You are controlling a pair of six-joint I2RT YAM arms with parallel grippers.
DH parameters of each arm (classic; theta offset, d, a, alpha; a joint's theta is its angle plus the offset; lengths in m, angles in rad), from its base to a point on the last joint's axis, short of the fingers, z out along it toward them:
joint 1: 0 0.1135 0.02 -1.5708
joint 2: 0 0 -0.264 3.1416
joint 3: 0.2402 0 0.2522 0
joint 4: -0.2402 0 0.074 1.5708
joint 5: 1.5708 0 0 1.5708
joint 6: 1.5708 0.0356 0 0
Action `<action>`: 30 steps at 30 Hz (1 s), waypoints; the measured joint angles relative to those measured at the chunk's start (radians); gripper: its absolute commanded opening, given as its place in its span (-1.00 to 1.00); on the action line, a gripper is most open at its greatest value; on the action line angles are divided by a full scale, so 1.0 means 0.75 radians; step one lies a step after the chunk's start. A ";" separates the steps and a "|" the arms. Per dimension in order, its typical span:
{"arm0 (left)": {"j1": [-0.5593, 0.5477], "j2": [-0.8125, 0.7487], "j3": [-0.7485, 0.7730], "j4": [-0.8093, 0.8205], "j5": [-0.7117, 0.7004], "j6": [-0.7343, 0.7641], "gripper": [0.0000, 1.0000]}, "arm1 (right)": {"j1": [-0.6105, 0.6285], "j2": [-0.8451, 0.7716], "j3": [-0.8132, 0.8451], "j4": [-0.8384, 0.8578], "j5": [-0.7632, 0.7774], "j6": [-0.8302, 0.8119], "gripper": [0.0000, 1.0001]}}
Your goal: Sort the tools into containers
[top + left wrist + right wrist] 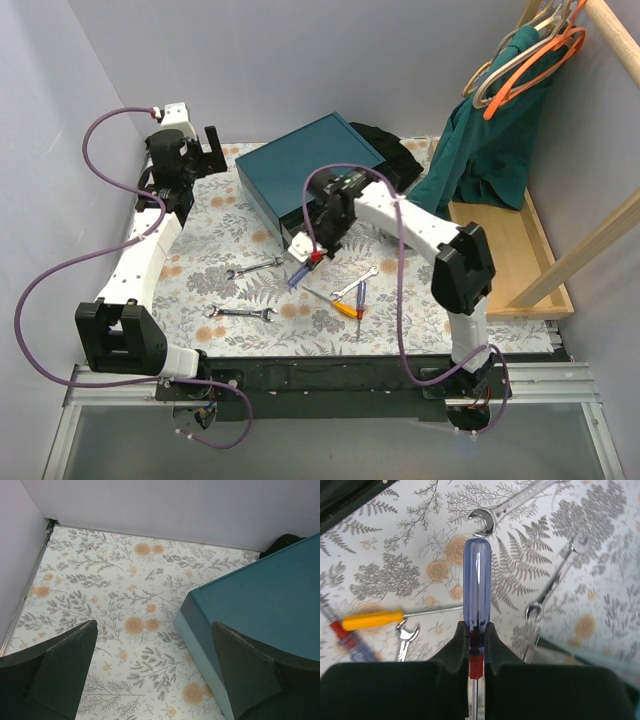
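My right gripper (313, 252) is shut on a blue-handled screwdriver (299, 275) with a red collar, held above the mat in front of the teal box (310, 165). In the right wrist view the blue handle (477, 580) sticks out from the shut gripper (477, 635). Three silver wrenches (255, 267) (240, 313) (355, 283) lie on the mat, with an orange-handled screwdriver (346, 309) and a red-and-blue one (360, 296). My left gripper (210, 150) is open and empty at the back left, beside the box (260, 605).
A light wooden tray (510, 250) stands at the right, with a green garment (480, 150) and hangers above it. A dark cloth lies behind the box. The grey walls close in at the back and left.
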 measured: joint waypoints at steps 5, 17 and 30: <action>0.000 0.032 0.049 0.045 0.000 0.017 0.96 | -0.111 -0.209 0.000 -0.069 -0.082 0.148 -0.97; 0.000 0.050 0.069 0.054 0.038 0.040 0.96 | -0.344 -0.387 -0.015 0.496 -0.109 0.874 -0.97; 0.000 0.050 0.069 0.054 0.078 0.060 0.96 | -0.349 -0.172 0.013 0.496 0.094 0.511 0.16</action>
